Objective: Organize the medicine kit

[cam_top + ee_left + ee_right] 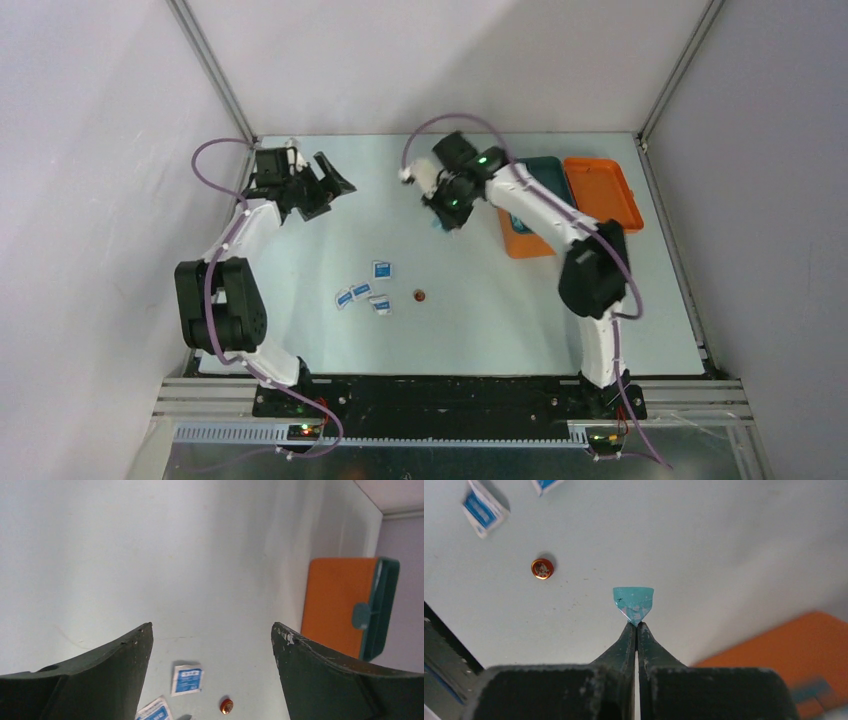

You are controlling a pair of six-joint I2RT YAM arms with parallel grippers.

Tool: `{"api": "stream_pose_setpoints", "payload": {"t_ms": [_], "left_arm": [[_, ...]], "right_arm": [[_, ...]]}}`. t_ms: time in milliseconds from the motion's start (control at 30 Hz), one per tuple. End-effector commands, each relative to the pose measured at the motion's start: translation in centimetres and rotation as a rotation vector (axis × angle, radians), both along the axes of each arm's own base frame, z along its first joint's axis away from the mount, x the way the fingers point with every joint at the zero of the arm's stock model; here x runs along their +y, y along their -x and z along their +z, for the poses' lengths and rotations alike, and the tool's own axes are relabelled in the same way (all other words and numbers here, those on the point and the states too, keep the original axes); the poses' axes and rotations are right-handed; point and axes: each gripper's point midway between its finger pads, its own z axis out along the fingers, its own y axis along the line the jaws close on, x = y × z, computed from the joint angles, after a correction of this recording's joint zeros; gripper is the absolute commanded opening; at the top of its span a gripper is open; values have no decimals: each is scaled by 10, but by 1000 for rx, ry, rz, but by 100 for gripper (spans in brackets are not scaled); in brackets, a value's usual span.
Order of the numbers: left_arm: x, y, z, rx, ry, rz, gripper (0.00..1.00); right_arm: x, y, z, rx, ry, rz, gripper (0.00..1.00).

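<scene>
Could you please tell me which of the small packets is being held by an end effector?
The teal packet, pinched at the tips of the right end effector. The four blue-and-white packets lie loose on the table, none gripped.

We find open surface along the near right and far middle. Blue packets and a red disc litter the centre. The orange box blocks the far right, the right arm crossing it, its end effector pinching a teal scrap just left.
</scene>
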Motion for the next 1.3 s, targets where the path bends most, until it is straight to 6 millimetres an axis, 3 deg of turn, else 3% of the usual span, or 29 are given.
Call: {"api": "stream_pose_setpoints", "payload": {"t_ms": [0,100,200,267,400,533,733,767,800,833,900,1100,1200,1267], "left_arm": [[20,-2,-11,34,-21,3,92],[27,1,-14,24,-115,-61,94],[29,4,-15,6,-192,-111,96],[33,9,-20,22,-224,-114,97],[29,16,-22,35,-225,-128,97],[30,15,-18,29,-242,-136,97],[30,14,-16,26,-248,-138,97],[30,14,-16,26,-249,-138,97],[30,14,-17,28,-255,-135,97],[30,14,-18,30,-258,-134,98],[28,14,-17,24,-263,-146,99],[15,16,-19,9,-284,-209,100],[10,24,-24,11,-302,-288,100],[-7,33,-31,13,-298,-375,100]], "right_arm": [[-36,-12,104,-90,-192,-234,0],[-83,-36,108,-123,-184,-451,0],[-133,-53,97,-142,-145,-615,0],[-157,-61,87,-150,-109,-685,0],[-185,-71,75,-140,-63,-761,0],[-192,-68,66,-71,-47,-808,0],[-199,-53,35,25,10,-899,0],[-199,-52,32,34,15,-905,2],[-200,-53,31,38,14,-916,14],[-199,-56,34,29,6,-920,25],[-197,-62,45,2,-17,-915,35],[-184,-79,83,-91,-101,-850,40],[-161,-78,92,-95,-155,-730,43],[-140,-75,95,-106,-165,-643,44]]}}
